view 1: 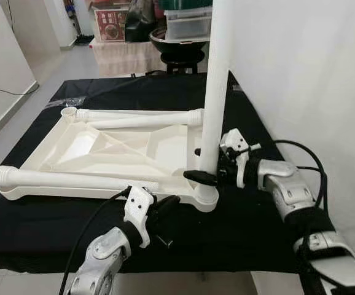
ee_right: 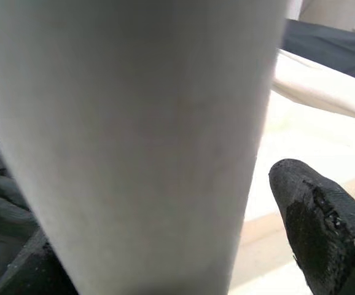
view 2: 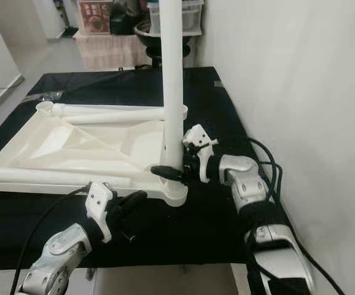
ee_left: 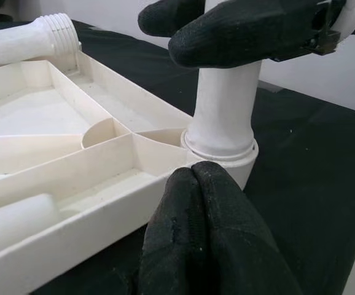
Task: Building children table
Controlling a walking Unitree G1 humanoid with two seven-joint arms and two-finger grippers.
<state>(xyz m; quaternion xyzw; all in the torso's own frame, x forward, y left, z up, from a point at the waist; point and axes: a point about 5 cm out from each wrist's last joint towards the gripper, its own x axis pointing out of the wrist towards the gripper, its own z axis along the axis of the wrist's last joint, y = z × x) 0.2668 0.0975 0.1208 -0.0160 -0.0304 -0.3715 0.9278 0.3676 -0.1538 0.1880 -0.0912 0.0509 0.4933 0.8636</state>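
Black cloth (view 1: 54,227) is covering the work surface across the middle of the frame, with a white wall running down the right side. Lying upside down on the cloth is the white table top (view 1: 73,144), ribbed underside up, centre-left of the head views. Three loose legs (view 1: 73,179) are resting flat across it, one along the near edge, two along the far edge.

One upright leg (view 1: 214,86) is standing in the corner socket (view 1: 206,198) at lower centre. The right gripper (view 1: 206,175) is coming in from the right and sitting open around that leg low down, one black finger on each side, just above the socket. The left gripper (ee_left: 193,239) is sitting at lower centre of the left wrist view with its fingers pressed together, empty, tips just beside the socket rim; touching or not, cannot tell.

Step in hand looks like seating or screwing this leg in. To do it well: keep the leg vertical so the thread is not crossing, turn in short regrips, keep the grip low near the socket. The left gripper should probably be bracing the table top corner so it is not sliding on the cloth. Three corners look unfilled, so the task seems early.

Upper left of the frame is showing a grey floor, a cable along the wall, and stacked boxes (view 1: 187,21) and a dark stool (view 1: 182,58) at top centre.
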